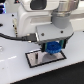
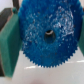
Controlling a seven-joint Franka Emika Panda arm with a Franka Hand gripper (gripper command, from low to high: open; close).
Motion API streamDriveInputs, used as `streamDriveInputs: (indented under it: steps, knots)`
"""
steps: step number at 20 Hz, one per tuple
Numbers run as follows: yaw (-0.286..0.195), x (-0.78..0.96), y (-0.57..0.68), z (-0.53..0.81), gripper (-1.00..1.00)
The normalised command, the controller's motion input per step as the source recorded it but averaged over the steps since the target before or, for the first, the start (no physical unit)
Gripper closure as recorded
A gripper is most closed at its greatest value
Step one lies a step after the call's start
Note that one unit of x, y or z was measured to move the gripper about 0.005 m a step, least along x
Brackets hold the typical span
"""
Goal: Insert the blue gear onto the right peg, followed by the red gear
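Observation:
The blue gear (image 1: 53, 48) is held in my gripper (image 1: 53, 46), just above the black-framed grey plate (image 1: 35, 58). In the wrist view the blue gear (image 2: 49, 34) fills most of the picture, with a dark hole at its centre hub and a green finger pad (image 2: 9, 47) pressed against its rim. The gripper is shut on the gear. The right peg is hidden under the gear and gripper. The red gear is out of view.
The plate lies on a white table (image 1: 15, 70). A black cable (image 1: 15, 36) runs in from the exterior view's left to the wrist. White robot body parts (image 1: 35, 15) stand behind the gripper.

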Motion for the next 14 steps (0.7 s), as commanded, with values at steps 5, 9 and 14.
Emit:
streamDriveInputs:
  steps: [5,9,14]
  knots:
    - [0.000,0.18,0.00,0.25,1.00]
    - [0.000,0.07,-0.02,0.03,1.00]
    - [0.000,0.12,0.00,0.01,1.00]
